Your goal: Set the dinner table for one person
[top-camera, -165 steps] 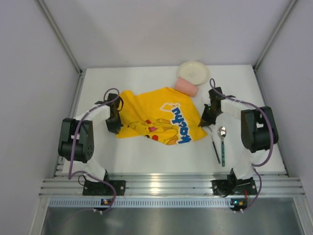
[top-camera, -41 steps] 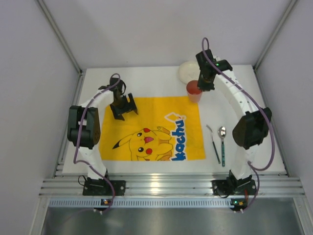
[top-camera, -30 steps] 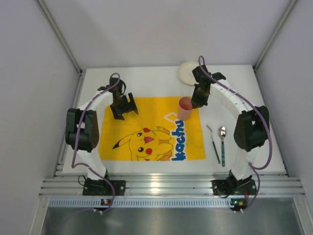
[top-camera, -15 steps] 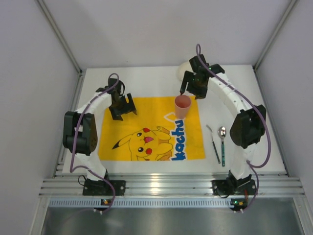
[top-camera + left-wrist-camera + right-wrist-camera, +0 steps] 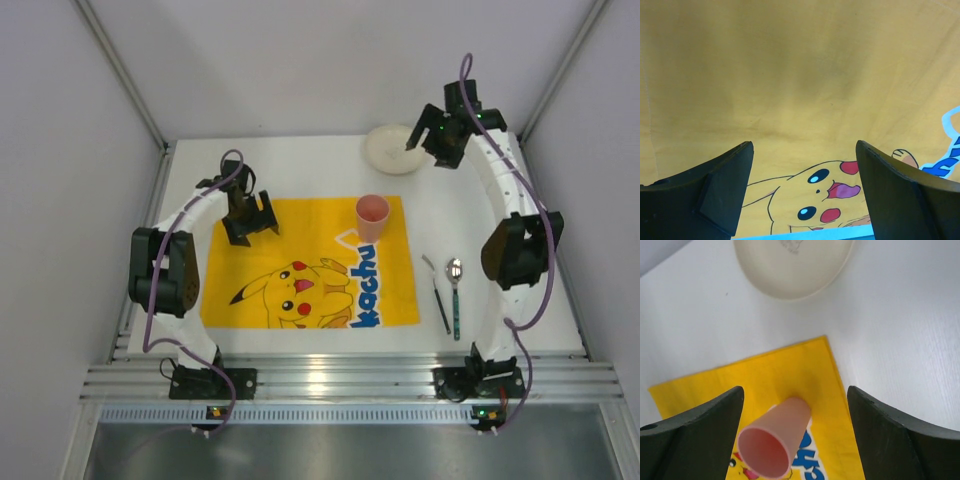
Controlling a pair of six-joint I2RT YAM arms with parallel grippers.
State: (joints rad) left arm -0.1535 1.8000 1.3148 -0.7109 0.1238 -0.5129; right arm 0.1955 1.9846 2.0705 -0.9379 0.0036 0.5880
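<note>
White dinner table [image 5: 300, 165], rail along its near edge; yellow Pikachu mat [image 5: 310, 265] flat mid-table; pink cup [image 5: 372, 215] upright on the mat's far-right corner; cream plate [image 5: 393, 149] at the far edge; left gripper [image 5: 802, 185] spread wide over the mat, empty; right gripper [image 5: 794, 400] splayed too, empty, above the plate.

Your top camera sits high behind the near edge and looks down over the whole dinner table [image 5: 310, 165]. Your left wrist camera hangs close above the yellow mat [image 5: 800, 75], which fills its frame. Your right wrist camera looks down from higher up, near the far right corner. With the top view it shares the mat's far right corner, the pink cup [image 5: 775, 437] and the plate [image 5: 792, 262].
</note>
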